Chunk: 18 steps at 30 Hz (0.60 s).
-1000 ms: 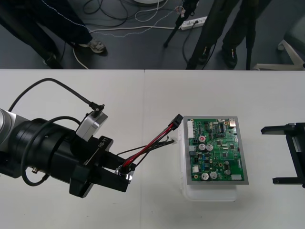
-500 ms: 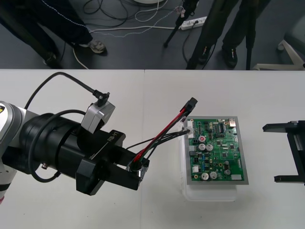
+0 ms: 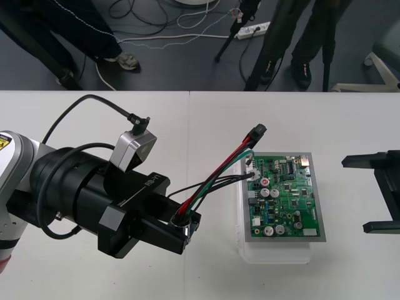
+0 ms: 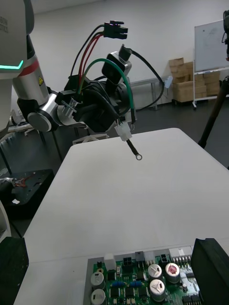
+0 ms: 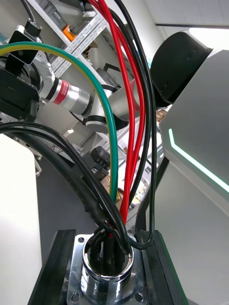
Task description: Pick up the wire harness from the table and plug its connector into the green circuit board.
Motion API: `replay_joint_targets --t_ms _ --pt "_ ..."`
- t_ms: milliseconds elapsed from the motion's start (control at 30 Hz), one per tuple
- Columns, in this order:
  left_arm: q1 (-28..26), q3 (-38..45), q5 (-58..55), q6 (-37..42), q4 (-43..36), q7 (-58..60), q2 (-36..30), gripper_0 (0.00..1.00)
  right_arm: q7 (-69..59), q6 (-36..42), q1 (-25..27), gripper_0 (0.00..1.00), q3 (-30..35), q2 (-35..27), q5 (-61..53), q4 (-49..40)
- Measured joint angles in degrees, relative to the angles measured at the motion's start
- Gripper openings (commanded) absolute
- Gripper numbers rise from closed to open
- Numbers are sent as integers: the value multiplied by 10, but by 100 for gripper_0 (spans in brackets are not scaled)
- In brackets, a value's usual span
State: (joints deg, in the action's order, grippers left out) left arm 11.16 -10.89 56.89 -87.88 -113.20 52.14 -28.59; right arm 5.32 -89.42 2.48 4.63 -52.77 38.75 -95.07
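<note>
Harness (image 3: 215,178), one, hangs lower centre, socket (image 3: 180,219) clamped in left gripper (image 3: 185,230); one green board (image 3: 284,197) centre-right; right gripper (image 3: 359,197) gapes wide.

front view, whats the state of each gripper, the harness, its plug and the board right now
left gripper: shut on the wire harness at its socket, left of the green circuit board
right gripper: open, at the right side of the table
wire harness: held up off the table
plug: in the air, not in the board
green circuit board: flat on its white base
</note>
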Motion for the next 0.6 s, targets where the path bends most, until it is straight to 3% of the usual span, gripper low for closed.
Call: replay_joint_targets --t_ms 400,600 --pt "0 -3 -10 0 0 19 11 0 -5 0 -14 100 -21 -7 -31 -46" --pt "0 -6 -12 0 0 23 11 0 -87 14 -38 100 -55 -13 -61 -46"
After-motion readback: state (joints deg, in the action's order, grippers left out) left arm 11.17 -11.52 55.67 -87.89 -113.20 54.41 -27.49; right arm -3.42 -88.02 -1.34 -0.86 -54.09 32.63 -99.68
